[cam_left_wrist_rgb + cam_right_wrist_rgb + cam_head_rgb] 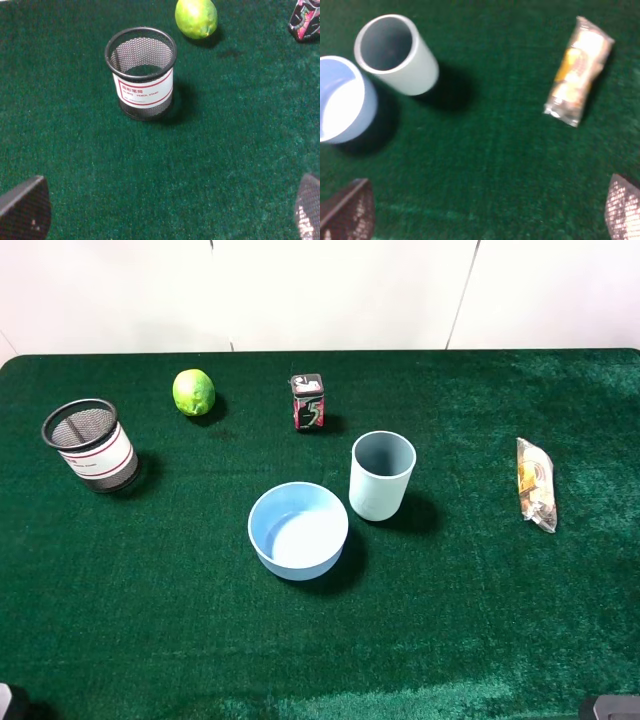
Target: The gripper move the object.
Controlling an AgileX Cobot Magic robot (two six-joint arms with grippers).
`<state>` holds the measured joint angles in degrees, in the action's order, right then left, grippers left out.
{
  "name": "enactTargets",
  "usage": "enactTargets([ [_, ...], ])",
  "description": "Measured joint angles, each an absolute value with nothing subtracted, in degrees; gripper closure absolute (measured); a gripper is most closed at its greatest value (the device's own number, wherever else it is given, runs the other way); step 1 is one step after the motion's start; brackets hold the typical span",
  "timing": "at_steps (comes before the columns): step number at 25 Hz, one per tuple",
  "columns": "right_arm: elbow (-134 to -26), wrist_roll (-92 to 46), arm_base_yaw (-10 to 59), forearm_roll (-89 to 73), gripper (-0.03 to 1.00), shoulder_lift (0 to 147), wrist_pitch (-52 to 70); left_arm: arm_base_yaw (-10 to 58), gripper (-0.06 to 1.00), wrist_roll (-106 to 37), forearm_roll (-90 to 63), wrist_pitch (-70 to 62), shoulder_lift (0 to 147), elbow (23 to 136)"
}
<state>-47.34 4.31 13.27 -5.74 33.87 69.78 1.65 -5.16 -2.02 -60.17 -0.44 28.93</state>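
The tall pale blue-green cup point(381, 477) stands upright on the green table, just right of centre and close beside the light blue bowl point(298, 530). It also shows in the right wrist view point(395, 52), some way ahead of my right gripper point(485, 215). That gripper is open and empty, with its fingertips point(347, 212) wide apart high over the cloth. My left gripper point(167, 215) is also open and empty, and faces the black mesh cup point(141, 72). In the exterior high view only dark slivers of the arms show at the bottom corners.
The black mesh cup point(90, 445) stands at the left and a green lime point(193, 392) behind it. A small black and pink box point(307, 401) sits behind the cup, and a yellow snack packet point(535, 483) lies at the right. The bowl point(340, 100) nearly touches the cup.
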Motion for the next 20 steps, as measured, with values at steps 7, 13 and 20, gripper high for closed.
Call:
enactTargets([
  [7, -41.30, 4.13, 4.25, -4.38, 0.28, 22.01, 69.85, 1.65, -0.05, -5.16, -2.02, -60.17, -0.44, 28.93],
  [13, -39.23, 4.02, -2.84, -2.28, 0.28, 13.90, 69.66, 1.65, -0.05, -5.16, -2.02, -60.17, -0.44, 28.93],
  [20, -36.27, 0.00, -7.18, -0.53, 0.28, 4.97, 64.78, 1.65, -0.05, -5.16, -2.02, -60.17, -0.44, 28.93],
])
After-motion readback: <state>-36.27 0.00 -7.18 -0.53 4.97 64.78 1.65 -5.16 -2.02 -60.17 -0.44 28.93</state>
